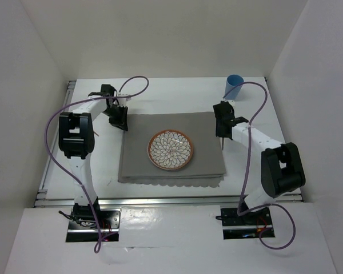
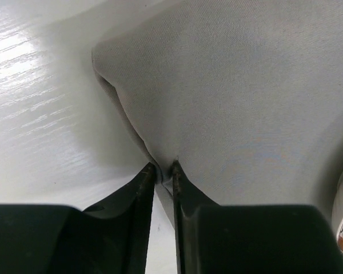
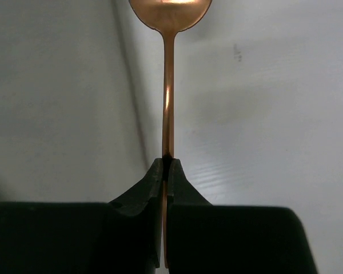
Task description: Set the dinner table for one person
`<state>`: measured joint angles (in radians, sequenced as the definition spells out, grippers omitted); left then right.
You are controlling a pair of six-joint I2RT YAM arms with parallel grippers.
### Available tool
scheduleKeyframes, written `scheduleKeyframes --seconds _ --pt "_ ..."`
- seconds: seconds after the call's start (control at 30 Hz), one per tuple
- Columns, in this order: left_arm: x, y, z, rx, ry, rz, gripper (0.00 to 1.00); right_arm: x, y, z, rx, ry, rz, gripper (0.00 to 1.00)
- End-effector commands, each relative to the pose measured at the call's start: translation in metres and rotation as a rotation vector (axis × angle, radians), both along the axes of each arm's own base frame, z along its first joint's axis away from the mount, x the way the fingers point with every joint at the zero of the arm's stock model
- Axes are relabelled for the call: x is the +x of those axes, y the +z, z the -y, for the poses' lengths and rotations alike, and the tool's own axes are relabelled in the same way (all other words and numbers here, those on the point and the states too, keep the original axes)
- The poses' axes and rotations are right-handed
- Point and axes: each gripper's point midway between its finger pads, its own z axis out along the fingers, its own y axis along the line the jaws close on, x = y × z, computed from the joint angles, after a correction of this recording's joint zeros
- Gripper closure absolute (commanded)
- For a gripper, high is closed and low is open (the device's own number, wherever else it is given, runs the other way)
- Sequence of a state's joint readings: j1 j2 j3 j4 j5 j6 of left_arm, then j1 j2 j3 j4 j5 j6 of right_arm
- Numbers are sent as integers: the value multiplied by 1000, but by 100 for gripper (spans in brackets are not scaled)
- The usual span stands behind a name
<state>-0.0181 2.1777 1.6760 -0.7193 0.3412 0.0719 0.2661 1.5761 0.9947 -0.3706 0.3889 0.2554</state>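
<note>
The left gripper (image 2: 164, 170) is clenched on the far-left corner of the grey placemat (image 1: 137, 162). The cloth is puckered up between its jaws, most likely so the mat can be tugged flat and square to the table's edges. The right gripper (image 3: 167, 162) is clamped on the thin handle of a copper spoon (image 3: 168, 85), with the bowl pointing away from the wrist. It holds the spoon just beside the mat's right side, toward the table's right edge. A spoon belongs there beside a plate, so I judge it is about to be laid down; whether it already touches the surface I cannot tell. The patterned plate (image 1: 170, 150) sits in the middle of the mat, and a blue cup (image 1: 234, 85) stands near the far right corner. The dinner table (image 1: 177, 94) spreads under both arms and carries everything. It is a big flat white top with a faint wood-grain sheen and metal rails (image 1: 160, 200) along its edges.
</note>
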Motion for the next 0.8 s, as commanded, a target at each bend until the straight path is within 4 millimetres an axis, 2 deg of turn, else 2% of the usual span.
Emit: scheduleKeyframes --seconds 0.0,0.1,0.2,0.23,0.3,0.37,0.43,0.53,0.63,0.77 --pt "-5 5 2 -20 3 5 74 -5 38 -16 -4 33 46 100" --pt "-9 7 1 -11 5 5 71 -22 38 -39 113 56 35 100" --pt "-8 11 1 -11 5 14 62 -38 35 -55 204 65 23 100" --pt "-8 11 1 -14 13 11 56 -43 27 -58 229 71 13 100" --pt "-7 15 -1 -1 17 20 53 -54 21 -81 294 127 -6 100" --pt "-6 16 -6 24 25 23 48 -63 7 -93 320 146 -15 100" --pt "-1 21 -9 44 41 34 46 -67 -6 -94 307 103 -40 100" --pt "-2 24 -14 68 48 33 45 -66 -14 -96 291 103 -55 100" --pt "-5 25 -14 68 49 33 45 -63 -19 -91 262 85 -51 100" --pt "-9 19 -14 68 48 21 45 -58 -18 -102 311 103 -37 100"
